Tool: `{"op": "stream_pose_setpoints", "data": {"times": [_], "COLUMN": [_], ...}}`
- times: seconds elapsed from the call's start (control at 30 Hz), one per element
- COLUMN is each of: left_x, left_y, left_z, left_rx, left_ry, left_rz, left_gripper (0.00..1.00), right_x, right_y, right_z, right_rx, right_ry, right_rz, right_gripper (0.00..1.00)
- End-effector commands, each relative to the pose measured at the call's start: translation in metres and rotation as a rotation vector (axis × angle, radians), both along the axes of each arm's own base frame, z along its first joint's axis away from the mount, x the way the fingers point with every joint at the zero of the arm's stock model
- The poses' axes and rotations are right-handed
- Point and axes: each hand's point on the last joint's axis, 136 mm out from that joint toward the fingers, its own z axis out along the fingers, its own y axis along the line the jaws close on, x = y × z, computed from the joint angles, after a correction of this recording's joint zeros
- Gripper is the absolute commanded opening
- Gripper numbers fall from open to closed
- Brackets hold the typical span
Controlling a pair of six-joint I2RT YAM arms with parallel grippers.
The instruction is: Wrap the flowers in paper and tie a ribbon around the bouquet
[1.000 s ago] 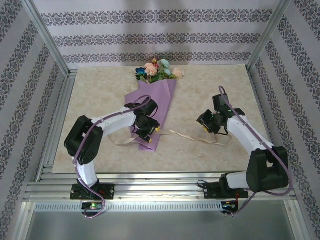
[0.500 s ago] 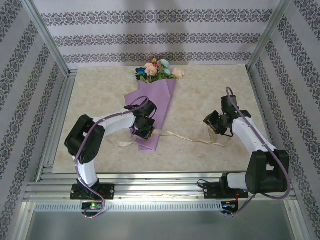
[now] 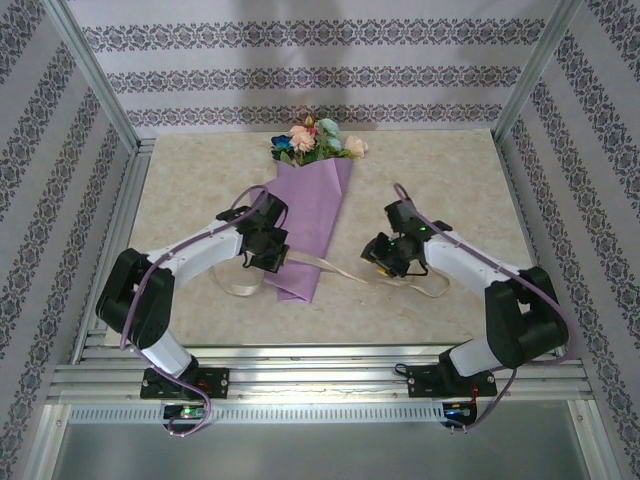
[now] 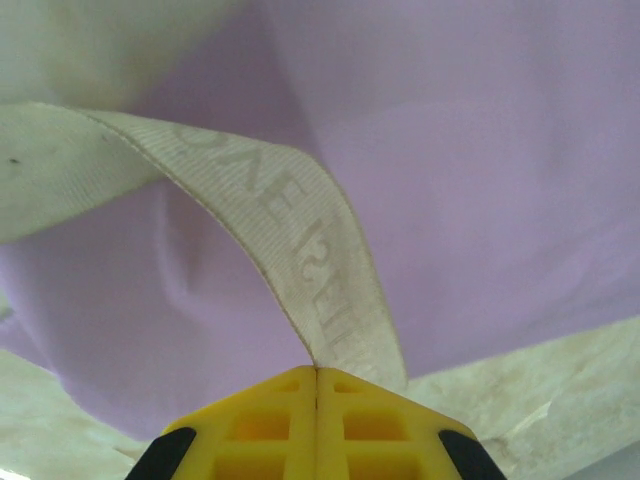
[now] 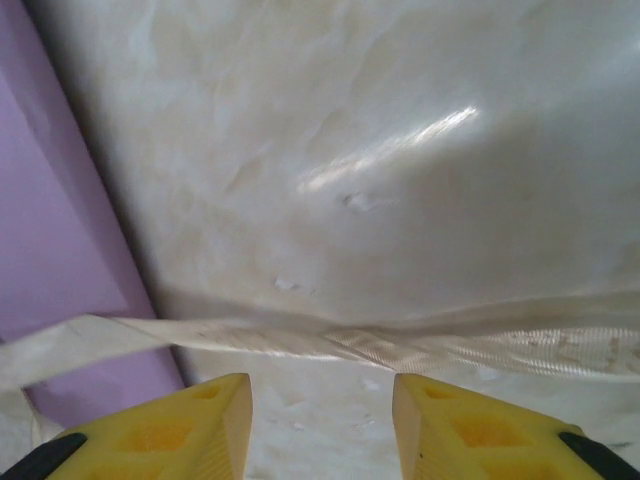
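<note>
One bouquet [image 3: 312, 215] lies mid-counter [image 3: 450, 170], blooms toward the far edge. The left end effector [image 4: 316, 372], clenched, pinches the ribbon [image 4: 300, 230] over the lilac paper [image 4: 480, 150]. The right end effector [image 5: 320, 390] is released, fingers apart, with the ribbon stretched just ahead of them.

The left gripper [image 3: 271, 261] is now pinching the ribbon [image 3: 336, 270], sliding up and left along the bouquet [image 3: 306, 225]. The right gripper [image 3: 381, 262] is swinging leftward toward the bouquet, jaws parted over the ribbon.
</note>
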Motion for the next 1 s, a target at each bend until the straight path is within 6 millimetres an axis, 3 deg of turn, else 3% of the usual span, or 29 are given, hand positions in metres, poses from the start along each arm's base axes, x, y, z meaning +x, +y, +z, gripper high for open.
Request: {"op": "stream_pose_setpoints", "data": {"times": [0.0, 0.2, 0.37, 0.47, 0.73, 0.97], "left_x": [-0.005, -0.03, -0.071, -0.096, -0.137, -0.145], "left_y": [0.044, 0.103, 0.124, 0.133, 0.151, 0.155], "left_z": [0.01, 0.015, 0.0, -0.004, -0.006, -0.007], "left_rx": [0.068, 0.131, 0.155, 0.17, 0.197, 0.21], "left_ry": [-0.002, 0.022, 0.087, 0.114, 0.15, 0.16], "left_rz": [0.059, 0.12, 0.133, 0.149, 0.147, 0.132], "left_gripper": [0.0, 0.0, 0.0, 0.0, 0.0, 0.0], "right_x": [0.018, 0.041, 0.074, 0.082, 0.057, 0.027], "right_y": [0.017, 0.041, 0.098, 0.118, 0.125, 0.133], "right_z": [0.012, 0.017, 0.021, 0.011, -0.016, -0.03], "right_rx": [0.041, 0.054, 0.227, 0.306, 0.356, 0.377], "right_ry": [-0.039, -0.091, -0.215, -0.233, -0.207, -0.178], "right_rz": [-0.022, 0.073, 0.194, 0.247, 0.31, 0.329], "right_gripper": [0.42, 0.43, 0.53, 0.54, 0.57, 0.59]}}
